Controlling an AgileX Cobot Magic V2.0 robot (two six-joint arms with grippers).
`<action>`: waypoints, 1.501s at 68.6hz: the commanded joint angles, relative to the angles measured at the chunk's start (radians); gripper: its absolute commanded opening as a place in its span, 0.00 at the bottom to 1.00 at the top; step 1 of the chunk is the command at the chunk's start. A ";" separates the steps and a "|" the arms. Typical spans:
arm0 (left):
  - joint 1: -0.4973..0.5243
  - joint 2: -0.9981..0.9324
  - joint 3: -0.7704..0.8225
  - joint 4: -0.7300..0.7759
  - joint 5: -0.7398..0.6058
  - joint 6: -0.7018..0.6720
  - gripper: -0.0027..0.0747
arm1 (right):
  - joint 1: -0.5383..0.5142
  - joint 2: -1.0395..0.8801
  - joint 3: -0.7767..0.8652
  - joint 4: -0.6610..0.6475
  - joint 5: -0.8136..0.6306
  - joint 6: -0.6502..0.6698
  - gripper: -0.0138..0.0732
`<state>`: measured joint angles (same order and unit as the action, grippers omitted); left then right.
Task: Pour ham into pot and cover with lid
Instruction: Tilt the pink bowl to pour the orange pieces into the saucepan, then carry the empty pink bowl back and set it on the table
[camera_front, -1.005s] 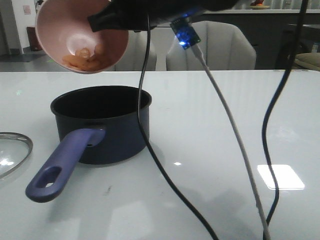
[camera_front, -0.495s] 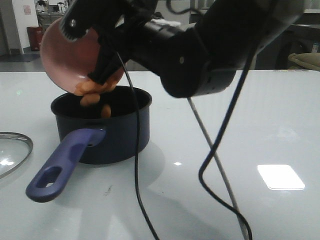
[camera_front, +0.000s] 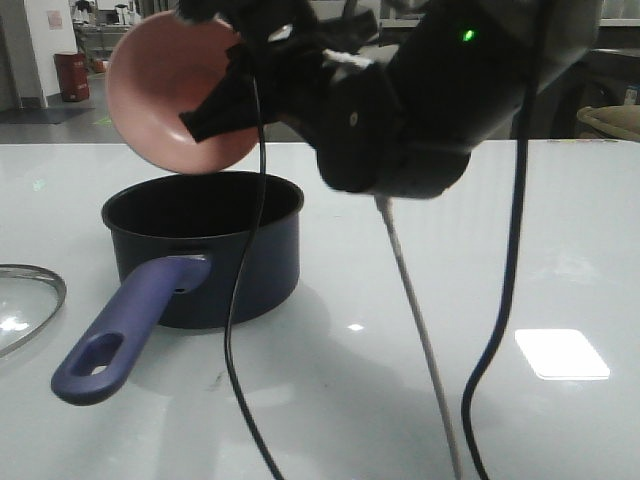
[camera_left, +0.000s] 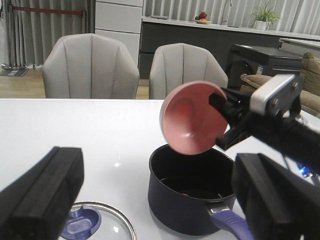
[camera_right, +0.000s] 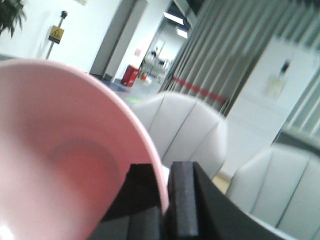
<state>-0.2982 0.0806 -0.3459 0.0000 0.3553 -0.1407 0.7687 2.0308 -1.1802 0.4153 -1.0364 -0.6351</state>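
**Pink, navy and black on a glossy white table**

The bowl (camera_front: 180, 95) in the upper left of the front view is plain pale pink, unpatterned. Below it the pot (camera_front: 205, 250) is dark navy with a black interior and a matte periwinkle-blue handle (camera_front: 125, 325). At the left edge, the lid (camera_front: 25, 305) is clear glass with a steel-grey rim. The table (camera_front: 560, 250) is glossy white. The right gripper (camera_front: 225, 100) is black, with black, dark blue and light grey cables (camera_front: 415, 330).
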 joint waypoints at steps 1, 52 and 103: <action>-0.008 0.011 -0.027 0.000 -0.080 -0.005 0.86 | -0.006 -0.130 -0.024 0.015 0.092 0.148 0.31; -0.008 0.011 -0.027 0.000 -0.080 -0.005 0.86 | -0.429 -0.505 -0.024 0.091 1.401 0.100 0.31; -0.008 0.011 -0.027 0.000 -0.080 -0.005 0.86 | -0.575 -0.268 -0.024 -0.294 1.630 0.592 0.49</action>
<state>-0.2982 0.0806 -0.3459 0.0000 0.3553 -0.1407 0.1992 1.7966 -1.1775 0.1248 0.6340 -0.0426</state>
